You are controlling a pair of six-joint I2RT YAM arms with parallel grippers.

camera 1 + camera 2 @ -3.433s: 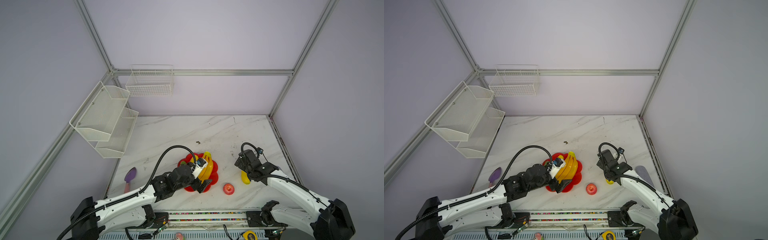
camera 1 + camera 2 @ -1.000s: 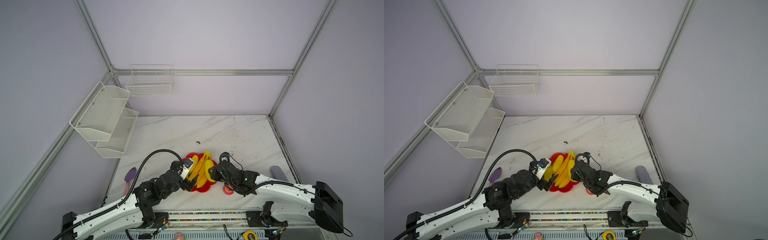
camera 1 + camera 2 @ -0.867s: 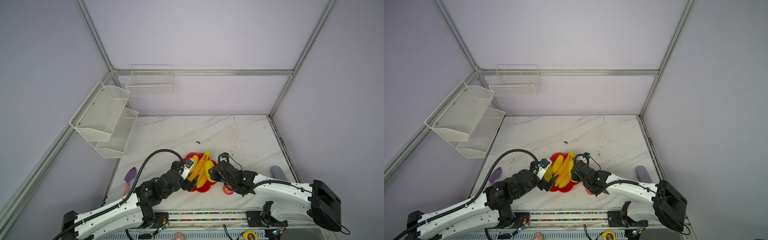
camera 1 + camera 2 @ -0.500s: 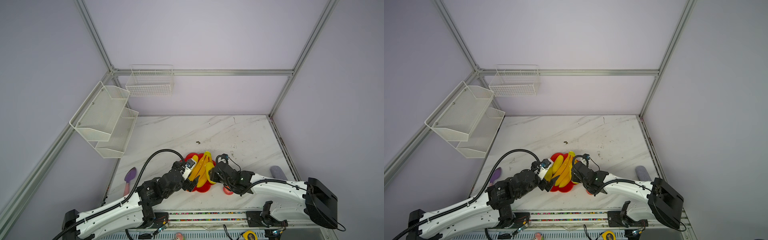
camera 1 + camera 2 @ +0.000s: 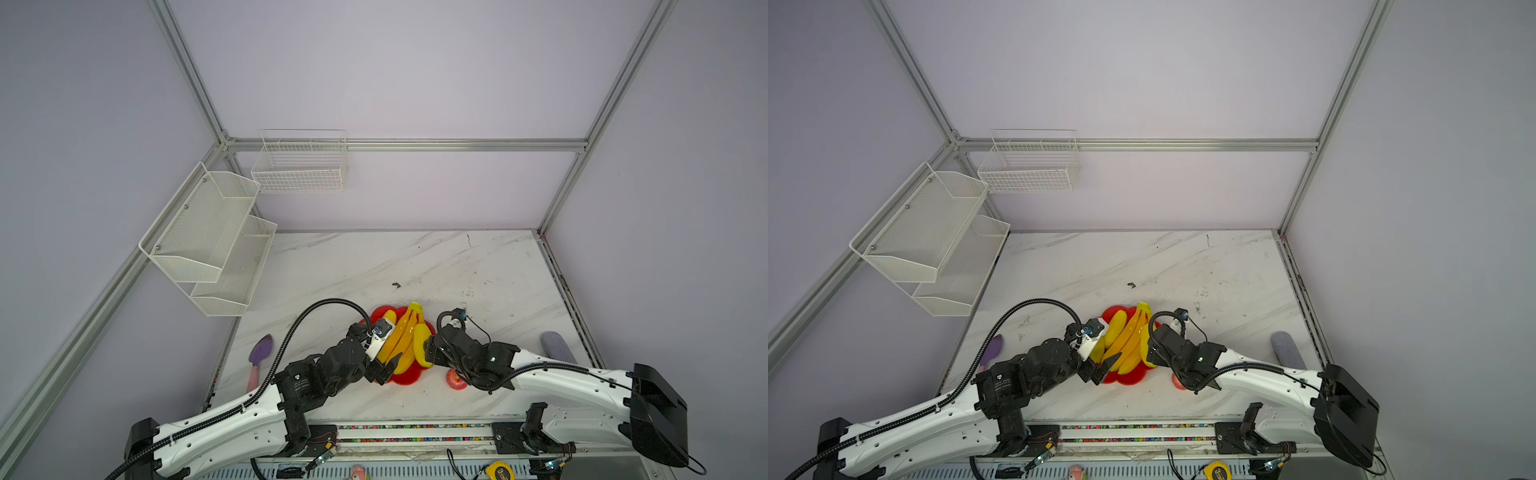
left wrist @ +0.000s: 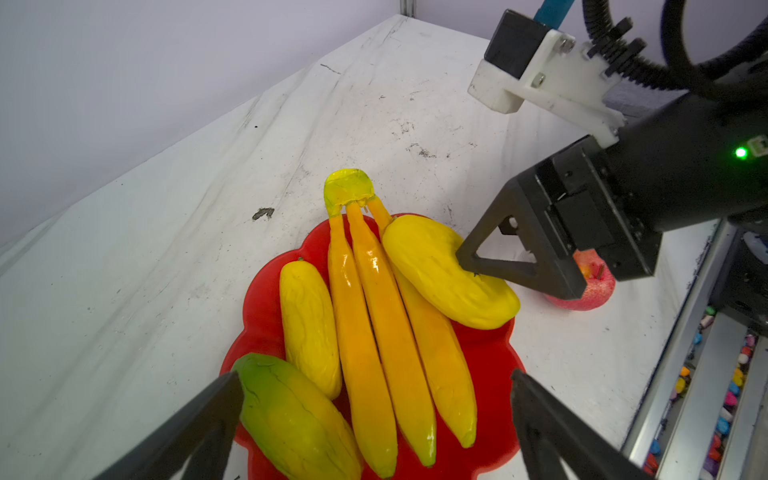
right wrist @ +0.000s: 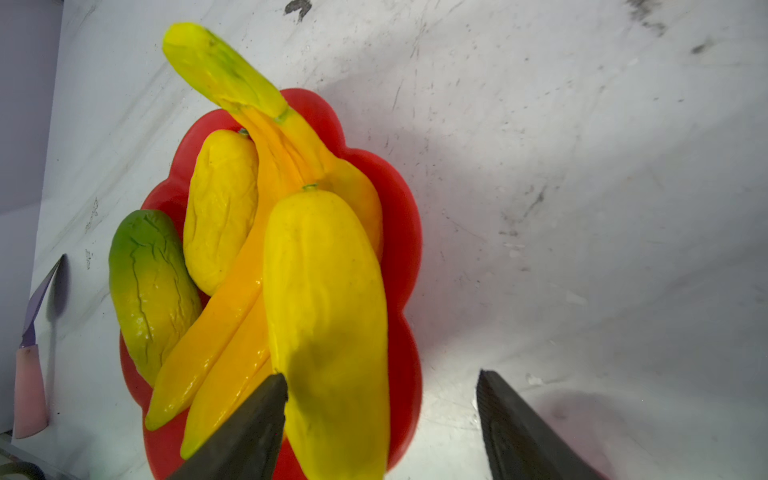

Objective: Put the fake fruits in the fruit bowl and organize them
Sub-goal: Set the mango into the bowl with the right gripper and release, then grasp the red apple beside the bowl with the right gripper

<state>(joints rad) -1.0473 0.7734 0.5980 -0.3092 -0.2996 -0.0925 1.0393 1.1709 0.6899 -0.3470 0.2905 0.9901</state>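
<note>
Closest to the front rail (image 5: 415,434), the small red apple (image 5: 456,380) sits on the marble table (image 5: 374,266) outside the fruit bowl (image 5: 406,379), half hidden under the right arm (image 5: 561,374) in both top views. The green-yellow fruit (image 6: 291,415) cannot be made out from above, covered by the left gripper (image 6: 374,376); the left wrist view shows it on the bowl's near left rim, just beside one finger, the jaws spread wide and holding nothing. The right gripper (image 7: 382,374) stands parted too: one yellow ridged fruit (image 7: 328,299) leans on the banana bunch (image 7: 232,316) and the right rim, one finger against it, the other well clear. The second yellow fruit (image 7: 220,208) lies between bunch and green fruit. The bunch's stem overhangs the far rim. Both arms reach low and forward, converging on the bowl from either side. Beyond it the marble lies open to its far edge; a purple spatula (image 5: 259,353) lies near the left edge, a grey roll (image 5: 556,347) near the right. White baskets (image 5: 208,232) hang on the walls.
</note>
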